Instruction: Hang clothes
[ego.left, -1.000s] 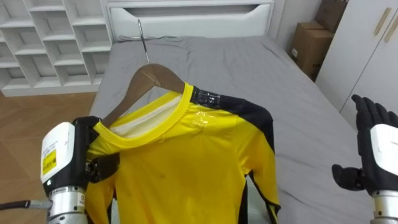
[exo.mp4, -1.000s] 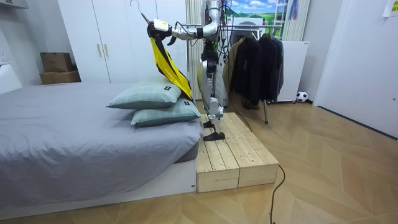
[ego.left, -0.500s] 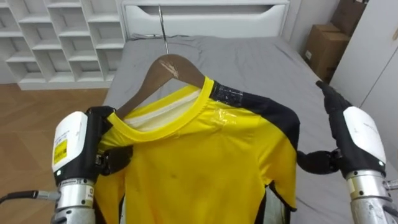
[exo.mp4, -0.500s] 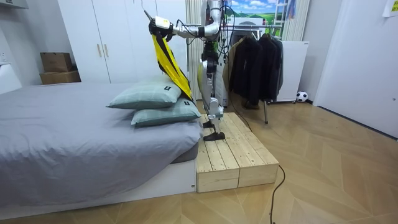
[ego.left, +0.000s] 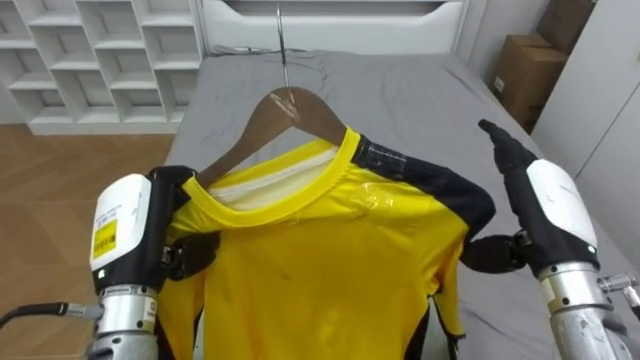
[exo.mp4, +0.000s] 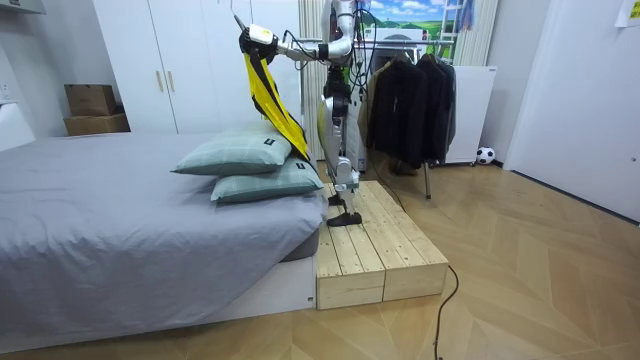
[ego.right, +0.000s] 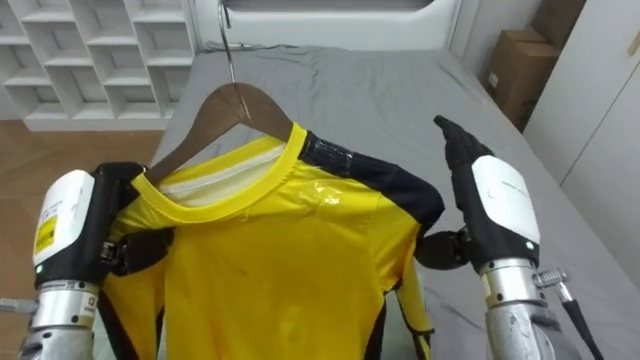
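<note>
The yellow and black shirt (ego.left: 320, 270) hangs on a brown wooden hanger (ego.left: 290, 110), held up in the air in front of the robot and over the grey bed (ego.left: 400, 100). The hanger's long bar runs from side to side, low on the left and high in the middle. Its thin metal hook (ego.left: 283, 40) sticks up and away, toward the head of the bed. The yellow neck hole is at the top and the body of the shirt drops straight down. The left hand (ego.left: 125, 235) grips the shirt's left shoulder, with its dark fingers curled round the cloth where the hanger's end goes in. A yellow sticker (ego.left: 107, 235) sits on the back of this hand, and its print is too small to read. The right hand (ego.left: 550, 205) is beside the black right shoulder, with its fingers straight and pointing up and away. I cannot tell if its thumb touches the cloth. In the room view the robot stands on a low wooden platform (exo.mp4: 375, 250) next to the bed, with two green pillows (exo.mp4: 240, 155) under the hanging shirt.
</note>
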